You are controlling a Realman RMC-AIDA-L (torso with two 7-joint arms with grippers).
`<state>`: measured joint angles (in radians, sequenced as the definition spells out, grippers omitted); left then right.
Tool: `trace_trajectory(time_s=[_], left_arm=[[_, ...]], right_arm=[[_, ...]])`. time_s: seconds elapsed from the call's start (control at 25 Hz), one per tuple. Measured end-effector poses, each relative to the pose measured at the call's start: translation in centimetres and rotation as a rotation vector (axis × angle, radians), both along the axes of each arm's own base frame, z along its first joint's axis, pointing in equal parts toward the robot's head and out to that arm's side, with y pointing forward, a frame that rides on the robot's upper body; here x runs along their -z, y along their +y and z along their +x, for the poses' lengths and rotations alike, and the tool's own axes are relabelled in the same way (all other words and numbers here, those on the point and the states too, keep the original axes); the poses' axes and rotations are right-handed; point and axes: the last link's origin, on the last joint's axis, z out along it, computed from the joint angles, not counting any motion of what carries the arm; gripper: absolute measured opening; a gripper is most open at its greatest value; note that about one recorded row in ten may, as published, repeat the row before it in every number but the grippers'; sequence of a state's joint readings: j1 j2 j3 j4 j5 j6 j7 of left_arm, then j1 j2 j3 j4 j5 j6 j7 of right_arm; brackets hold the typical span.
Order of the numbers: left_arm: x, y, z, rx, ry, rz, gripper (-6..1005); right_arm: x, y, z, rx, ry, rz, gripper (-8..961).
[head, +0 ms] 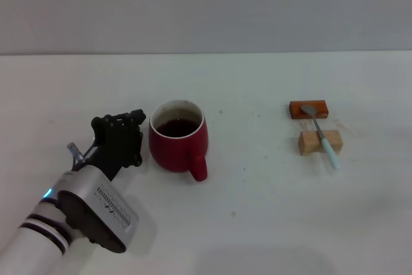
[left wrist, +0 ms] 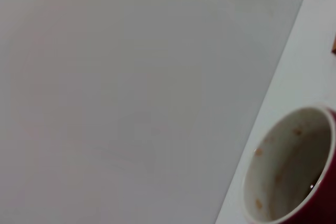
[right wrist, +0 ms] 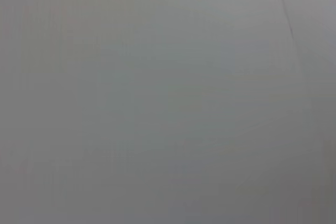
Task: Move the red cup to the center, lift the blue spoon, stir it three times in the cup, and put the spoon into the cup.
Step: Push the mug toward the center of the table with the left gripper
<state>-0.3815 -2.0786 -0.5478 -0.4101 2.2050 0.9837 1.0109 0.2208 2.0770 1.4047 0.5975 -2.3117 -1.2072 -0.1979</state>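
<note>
Left gripper point(head: 132, 134): finger state unreadable, just beside the squat dark-red ceramic cup point(head: 178, 136), probably set to push it. Well beyond, slim pale-blue spoon point(head: 322, 136) rests across 2 wooden blocks point(head: 309, 109), raised for pickup. Right gripper unseen.

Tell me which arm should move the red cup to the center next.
Left. Its end effector sits right beside the red cup on the robot's left, while the right arm is out of the head view.
</note>
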Motion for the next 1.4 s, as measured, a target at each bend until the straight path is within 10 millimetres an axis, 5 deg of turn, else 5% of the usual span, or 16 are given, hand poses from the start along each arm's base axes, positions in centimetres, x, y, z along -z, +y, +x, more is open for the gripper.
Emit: trace_trajectory(time_s=[0.4, 1.4], left_arm=[[-0.5, 1.3, -1.4, -0.038, 0.114, 0.000, 33], [1.4, 1.0, 1.0, 0.042, 0.124, -0.067, 33]], right_arm=[[0.2, 0.0, -0.2, -0.007, 0.000, -0.007, 753], [0.2, 0.0, -0.4, -0.013, 0.003, -0.006, 753]])
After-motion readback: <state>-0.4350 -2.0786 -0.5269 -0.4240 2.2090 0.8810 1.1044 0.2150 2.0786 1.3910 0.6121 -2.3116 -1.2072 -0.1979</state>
